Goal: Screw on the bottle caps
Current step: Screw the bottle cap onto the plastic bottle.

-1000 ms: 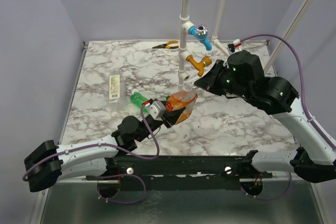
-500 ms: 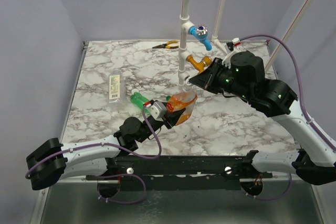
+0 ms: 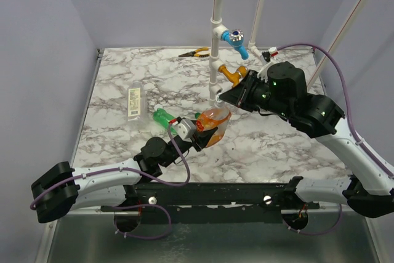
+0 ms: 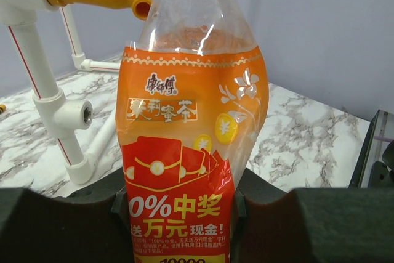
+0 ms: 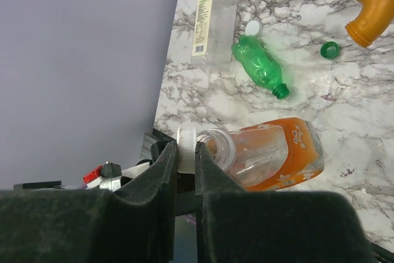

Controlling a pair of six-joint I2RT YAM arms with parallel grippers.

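Observation:
My left gripper (image 3: 198, 129) is shut on the wide orange bottle (image 3: 214, 123) and holds it tilted above the table; in the left wrist view the bottle (image 4: 184, 152) fills the gap between the pads. My right gripper (image 3: 221, 97) is shut on a white cap (image 5: 186, 147), which sits just beside the bottle's open mouth (image 5: 219, 149). The green bottle (image 5: 261, 66) lies on the table, uncapped. A dark green cap (image 5: 330, 49) and another white cap (image 5: 252, 27) lie loose near it. The clear labelled bottle (image 5: 212, 16) lies beyond.
The white pipe frame (image 3: 215, 35) stands at the back middle with a blue tap (image 3: 234, 38) and an orange tap (image 3: 234, 73) right above the held bottle. Pliers (image 3: 194, 53) lie at the far edge. Grey walls enclose the table.
My right gripper has moved left with the white cap, closing on the orange bottle's mouth. The left arm and bottle have barely shifted.

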